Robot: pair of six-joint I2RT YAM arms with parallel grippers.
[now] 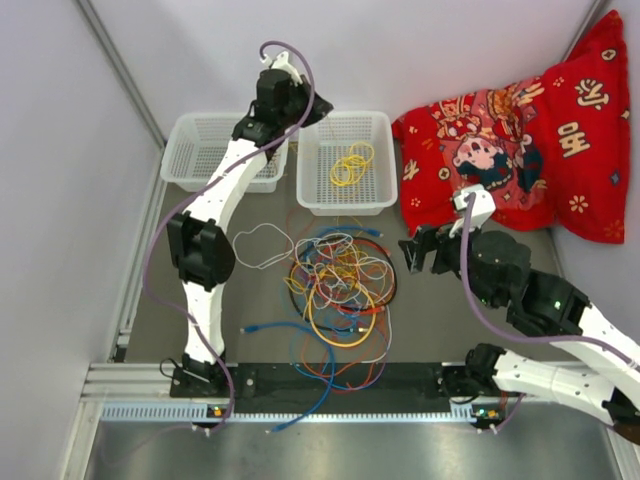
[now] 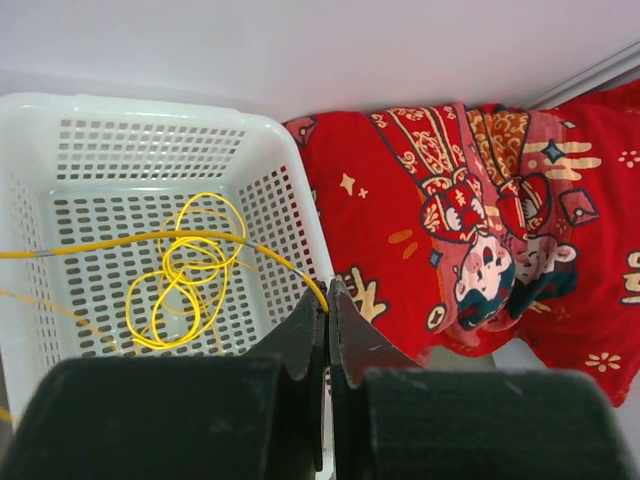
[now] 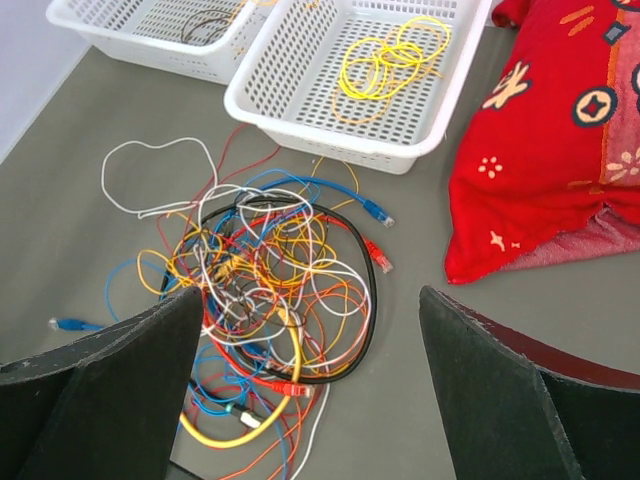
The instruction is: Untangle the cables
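The cables (image 1: 335,285) lie in a tangled heap of yellow, orange, blue, white, red and black loops mid-table, also in the right wrist view (image 3: 270,290). A separate yellow cable (image 2: 180,275) is coiled in the right white basket (image 1: 346,207). My left gripper (image 2: 327,292) hangs over that basket's back-left rim (image 2: 150,105), shut on a thin strand of another yellow cable, which runs from the jaws off to the left of the left wrist view. My right gripper (image 3: 310,300) hovers wide open to the right of the heap (image 1: 425,250), holding nothing.
A second white basket (image 1: 200,150) at the back left holds a dark cable (image 3: 205,22). A red printed cushion (image 1: 520,150) fills the back right. A loose white loop (image 1: 262,245) and a blue cable (image 1: 290,330) trail out of the heap.
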